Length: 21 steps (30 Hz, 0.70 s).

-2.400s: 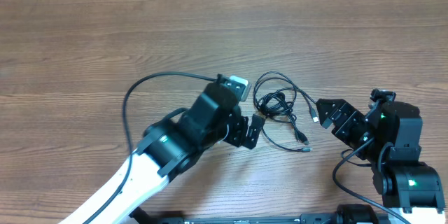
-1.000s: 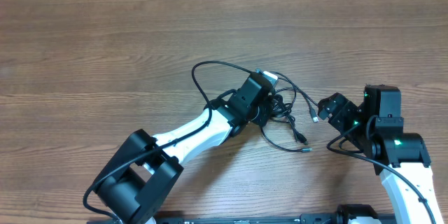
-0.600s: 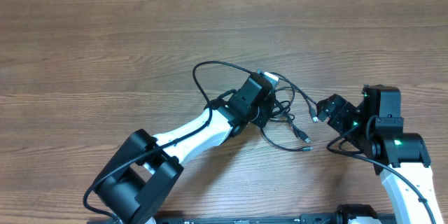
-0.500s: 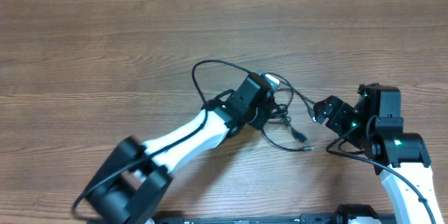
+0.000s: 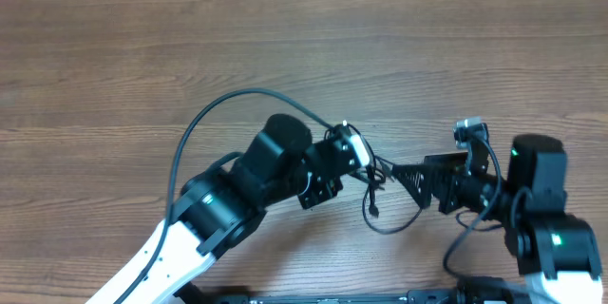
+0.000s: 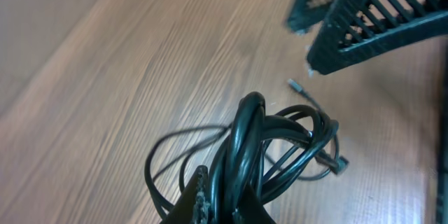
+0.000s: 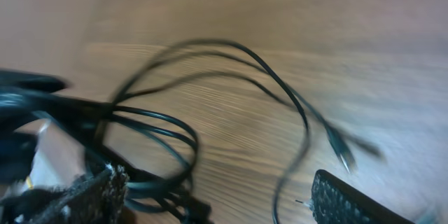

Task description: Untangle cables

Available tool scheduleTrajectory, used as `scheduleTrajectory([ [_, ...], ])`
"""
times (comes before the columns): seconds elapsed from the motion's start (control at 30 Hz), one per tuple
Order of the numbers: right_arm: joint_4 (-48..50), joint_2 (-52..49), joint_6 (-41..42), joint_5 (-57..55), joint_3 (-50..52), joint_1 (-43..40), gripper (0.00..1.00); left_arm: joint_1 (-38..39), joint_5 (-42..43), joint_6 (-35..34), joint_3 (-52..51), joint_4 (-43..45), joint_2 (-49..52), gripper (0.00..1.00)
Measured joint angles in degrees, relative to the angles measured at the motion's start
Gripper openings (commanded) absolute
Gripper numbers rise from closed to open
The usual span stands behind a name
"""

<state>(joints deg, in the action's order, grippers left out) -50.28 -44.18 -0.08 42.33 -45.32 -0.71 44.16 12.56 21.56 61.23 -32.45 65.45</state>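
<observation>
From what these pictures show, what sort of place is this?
Probably a robotics lab bench: a wood-grain table, the left arm and the right arm working over it, and a tangle of thin black cables between them.

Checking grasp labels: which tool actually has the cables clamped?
The left tool: it is shut on the looped cables, pinched at the bottom of its wrist view. The right tool has its fingers wide apart, clamping nothing.

The left arm reaches in from the lower left, its left gripper [image 5: 369,164] pointing right, fingers [image 6: 201,201] pinched shut on the cables [image 6: 248,129]. The right gripper [image 5: 404,176] faces it, fingers [image 7: 350,201] spread wide apart.
</observation>
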Motion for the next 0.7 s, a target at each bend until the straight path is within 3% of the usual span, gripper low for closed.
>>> scheduleTrajectory([
  [0.2,2.6,9.6,-4.3,11.9,0.0,0.0,0.68,0.0,10.1,3.4,0.0,-0.4,-3.9,0.04],
  [0.3,2.7,11.1,-8.4,18.5,0.0,0.0,0.58,0.0,16.5,5.0,0.0,-0.6,-3.9,0.04],
  [0.57,2.3,11.1,-15.7,28.2,0.0,0.0,0.44,0.0,26.6,7.0,0.0,-0.6,-3.9,0.04],
  [0.67,2.3,11.1,-16.9,30.4,0.0,0.0,0.34,0.0,27.8,7.2,0.0,-0.6,-3.9,0.04],
  [0.7,2.3,11.1,-17.2,31.4,0.0,0.0,0.22,0.0,28.1,7.2,0.0,-0.6,-3.9,0.04],
])
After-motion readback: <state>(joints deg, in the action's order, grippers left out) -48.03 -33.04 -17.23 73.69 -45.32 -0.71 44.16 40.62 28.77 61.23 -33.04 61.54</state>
